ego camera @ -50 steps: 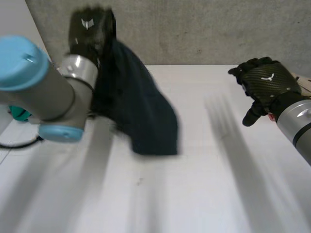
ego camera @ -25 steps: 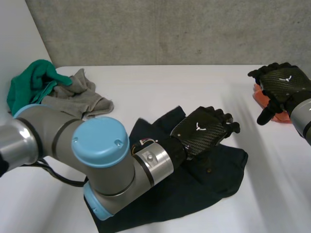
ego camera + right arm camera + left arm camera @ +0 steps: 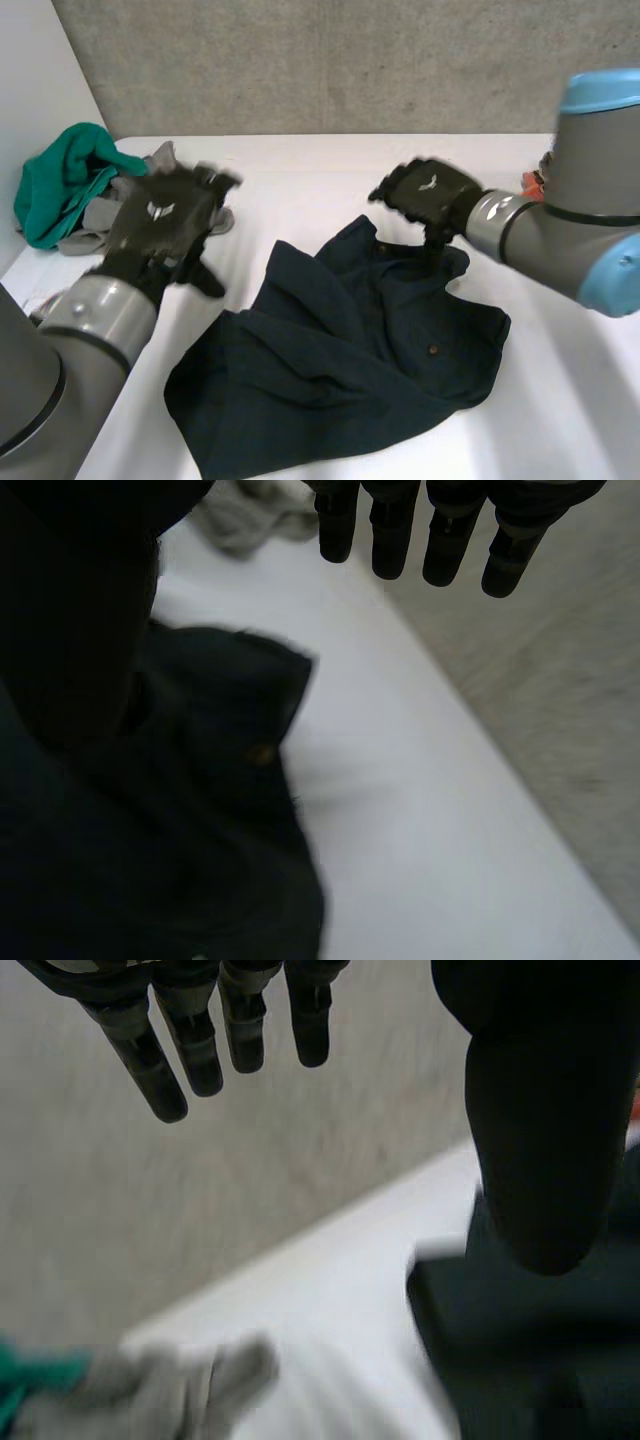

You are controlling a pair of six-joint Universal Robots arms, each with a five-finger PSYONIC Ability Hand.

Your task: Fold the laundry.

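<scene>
The dark navy shirt (image 3: 340,380) lies crumpled at the middle of the white table (image 3: 560,400). The left hand (image 3: 165,220) hovers off its edge at 10 o'clock, fingers (image 3: 200,1050) straight, thumb apart and nothing held. The right hand (image 3: 425,192) hangs over the shirt's far edge at 1 o'clock, likewise spread and empty, while a green cloth (image 3: 60,180) and a grey cloth (image 3: 158,158) sit heaped at the table's 10 o'clock corner.

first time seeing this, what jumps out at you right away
A crumpled dark navy garment sprawls across the middle of the white table. The right hand hangs open over its far edge, the left hand open beside it. A green cloth and a grey cloth lie heaped at the far left corner.
</scene>
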